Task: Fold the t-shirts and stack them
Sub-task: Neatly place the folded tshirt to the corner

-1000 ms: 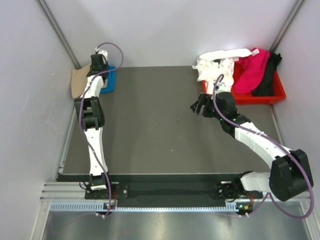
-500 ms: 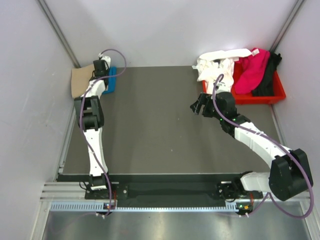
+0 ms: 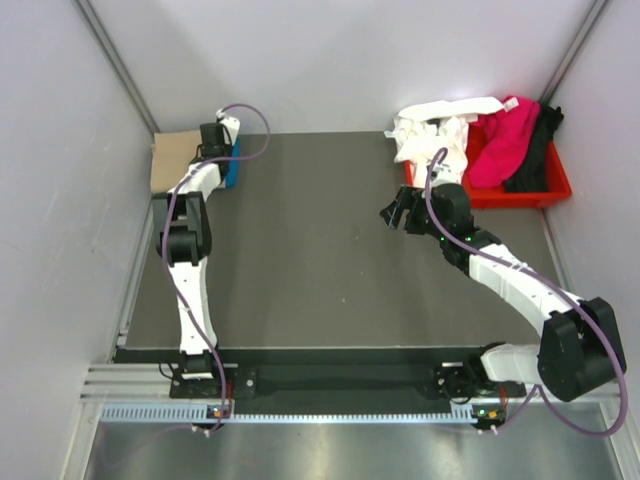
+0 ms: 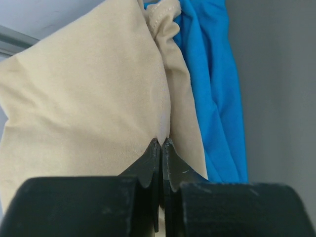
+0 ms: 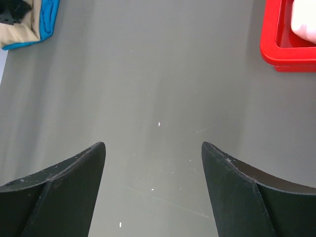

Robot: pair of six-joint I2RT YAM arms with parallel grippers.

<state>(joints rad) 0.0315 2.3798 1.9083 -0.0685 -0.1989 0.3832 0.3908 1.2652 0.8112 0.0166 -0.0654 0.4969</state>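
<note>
Since the earlier frame, the left arm's wrist had swung rightward at upper left of the top view, and the tan t-shirt (image 4: 84, 98) lay squarer than before. The right arm hadn't budged. Left gripper (image 4: 161, 144) was closed, tips meeting on a crease of the tan cloth, apparently pinching a thin fold. The blue t-shirt (image 4: 212, 74) lay just right of it in the wrist view, touching the tan one and partly under it. Both sat in the surface's (image 3: 320, 250) upper-left corner, so approx. two shirts looked folded and stacked, w/ the tan one perhaps getting a last tidy. Still to do: the white t-shirt (image 3: 430, 130), magenta t-shirt (image 3: 500, 145) and black t-shirt (image 3: 535, 150), heaped unfolded in and over the red tray (image 3: 555, 185) at upper right. Right gripper (image 5: 152, 145) hung wide open over bare surface mid-frame, holding nothing, near the tray but clear of the white shirt.
</note>
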